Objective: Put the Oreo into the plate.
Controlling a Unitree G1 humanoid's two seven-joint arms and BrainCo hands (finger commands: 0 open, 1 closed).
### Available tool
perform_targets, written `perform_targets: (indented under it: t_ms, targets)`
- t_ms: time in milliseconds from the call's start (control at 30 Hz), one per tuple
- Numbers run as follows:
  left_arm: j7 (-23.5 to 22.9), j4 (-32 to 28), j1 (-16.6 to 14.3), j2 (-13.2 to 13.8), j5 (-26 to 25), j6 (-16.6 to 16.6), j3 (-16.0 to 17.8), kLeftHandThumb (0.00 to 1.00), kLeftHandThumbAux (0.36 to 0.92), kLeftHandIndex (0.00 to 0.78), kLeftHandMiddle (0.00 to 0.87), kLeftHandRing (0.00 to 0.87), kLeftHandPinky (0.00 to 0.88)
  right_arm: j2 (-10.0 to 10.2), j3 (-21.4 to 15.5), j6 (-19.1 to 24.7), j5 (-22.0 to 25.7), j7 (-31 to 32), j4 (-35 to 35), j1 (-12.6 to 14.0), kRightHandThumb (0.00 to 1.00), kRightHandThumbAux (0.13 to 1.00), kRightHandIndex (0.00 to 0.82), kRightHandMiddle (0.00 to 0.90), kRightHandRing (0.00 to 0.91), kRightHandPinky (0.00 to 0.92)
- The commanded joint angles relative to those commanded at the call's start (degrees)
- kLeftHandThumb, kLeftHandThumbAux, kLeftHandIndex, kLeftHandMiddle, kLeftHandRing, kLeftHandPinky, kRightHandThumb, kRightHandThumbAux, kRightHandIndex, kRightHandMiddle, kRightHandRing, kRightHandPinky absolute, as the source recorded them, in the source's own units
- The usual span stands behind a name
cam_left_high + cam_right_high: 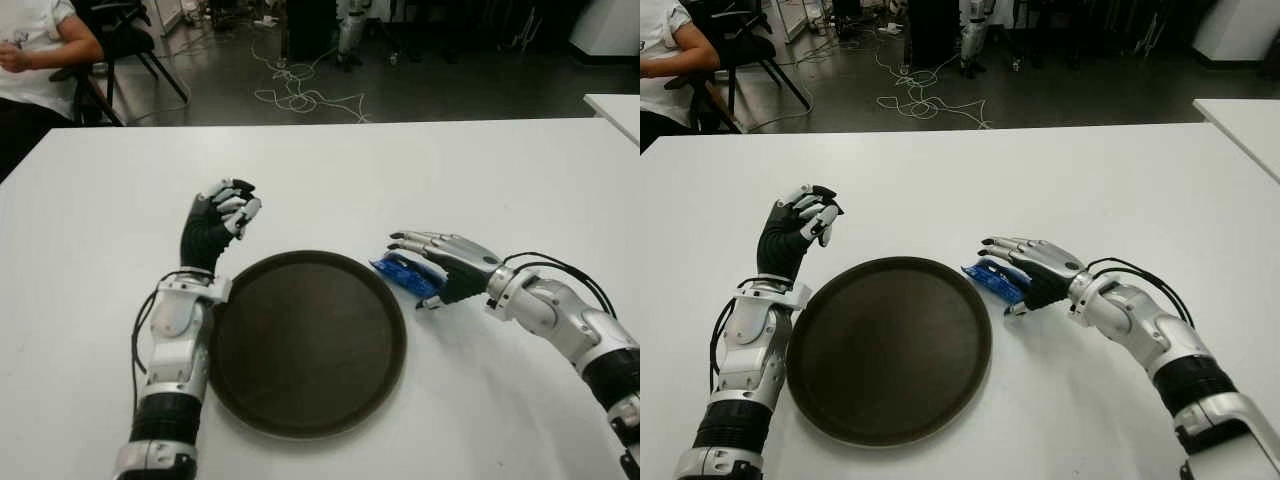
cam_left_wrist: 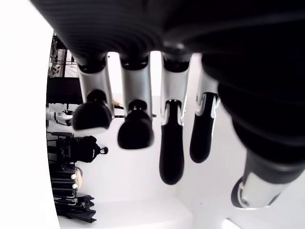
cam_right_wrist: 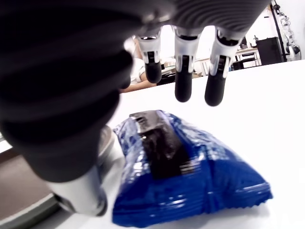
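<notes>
On the left side, the left hand (image 1: 222, 222) is up beside the far-left edge of the plate (image 1: 305, 342), with its fingers curled in and nothing inside them, so it is not doing any work. In the middle sits the plate, a big, dark, round one on the white table (image 1: 400, 170), and there is nothing in it. Just past the plate's right edge lies the Oreo (image 3: 178, 169), a small blue shiny pack, flat on the table and very near the plate's rim. The right hand (image 1: 447, 262) hangs over the pack with its fingers stretched out and loose, and the wrist view shows a gap between the fingers and the pack, so it is not holding it. The pack looks light and puffy. The wrapper looks smooth and crinkly, so I think it could slip out of a loose hold. The cookies inside could crack if the hand squeezes hard. A good place to hold it is probably across the fat middle, thumb on one long side and fingers on the other, with a soft squeeze.
</notes>
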Motion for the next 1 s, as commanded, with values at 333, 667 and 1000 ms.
perform_targets:
  t_ms: [333, 667, 1000]
  targets:
    - [0.06, 0.17, -0.11, -0.07, -0.05, -0.07, -0.01, 0.857, 0.657, 0.421, 0.550, 0.787, 0.814, 0.69, -0.11, 2.01, 0.68, 1.71, -0.42, 0.20, 0.033, 0.839, 0.046, 0.051, 0.151, 0.233]
    - [0.31, -0.01, -0.11, -0.14, 0.24, -0.11, -0.15, 0.857, 0.657, 0.422, 0.550, 0.780, 0.806, 1.95, -0.12, 4.59, 2.47, 5.20, -0.03, 0.26, 0.001, 0.801, 0.002, 0.012, 0.107, 0.169]
    - [0.03, -0.10, -0.11, -0.20, -0.14, 0.10, -0.17, 0.857, 0.657, 0.422, 0.556, 0.783, 0.810, 2.41, -0.29, 5.83, 2.74, 5.59, -0.69, 0.60, 0.000, 0.773, 0.000, 0.007, 0.095, 0.174]
